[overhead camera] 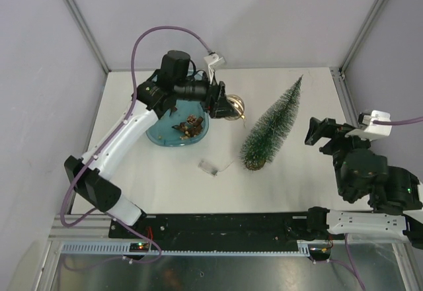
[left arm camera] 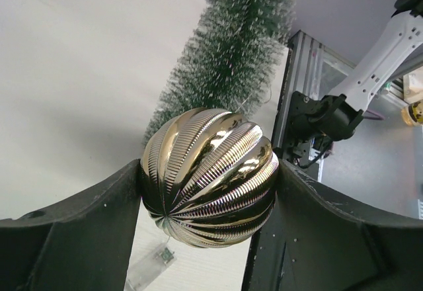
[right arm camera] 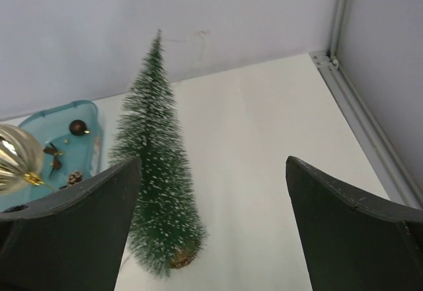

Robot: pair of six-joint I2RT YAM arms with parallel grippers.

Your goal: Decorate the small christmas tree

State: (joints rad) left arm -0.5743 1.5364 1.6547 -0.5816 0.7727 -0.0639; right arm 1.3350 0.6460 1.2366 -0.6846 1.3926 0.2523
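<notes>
Small christmas tree on white table

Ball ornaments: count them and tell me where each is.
2. A ribbed gold ball sits in the left gripper; a small dark ball lies in the blue tray. Its arm covers part of the tray; more may be hidden.

Bright, even light (soft shadows)

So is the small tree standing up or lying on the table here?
Upright. In the right wrist view the small christmas tree stands on its brown base, tip rising in front of the back wall.
</notes>
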